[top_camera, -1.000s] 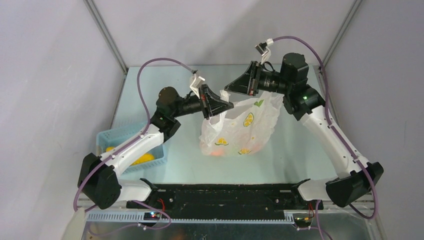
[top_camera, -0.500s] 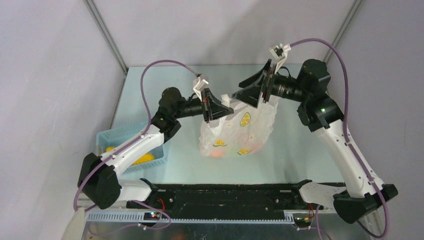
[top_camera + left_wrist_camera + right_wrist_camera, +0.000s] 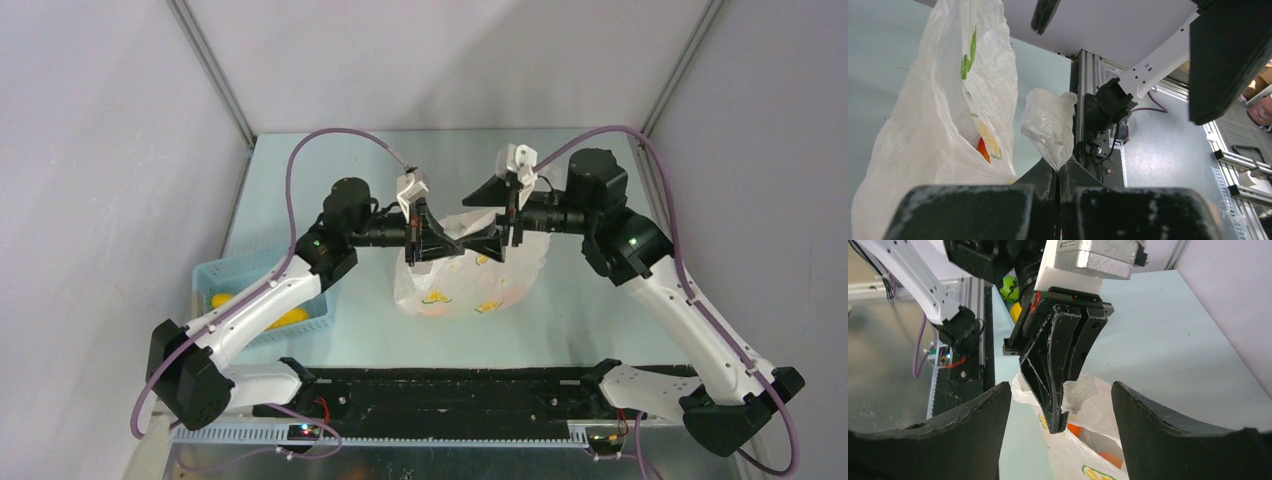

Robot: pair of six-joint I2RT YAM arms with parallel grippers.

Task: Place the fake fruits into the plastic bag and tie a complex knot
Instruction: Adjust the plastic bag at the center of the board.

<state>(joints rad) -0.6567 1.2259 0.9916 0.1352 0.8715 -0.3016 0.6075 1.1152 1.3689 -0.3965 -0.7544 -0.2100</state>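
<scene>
- My table is pale teal and fills the middle of the top view.
- Plain lavender-grey walls close it in: the left wall, the back wall along the top of the frame, and the right wall.
- Thin metal posts slant down from the upper corners, a left post and a right post.
- A black rail crosses the bottom of the frame, with a slotted metal strip below it.
- The light is soft and even, and shadows on the table are faint.

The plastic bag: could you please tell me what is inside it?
Inside the plastic bag, orange and red fake fruits show near its bottom. Their number cannot be told: crinkled plastic covers them.
</scene>
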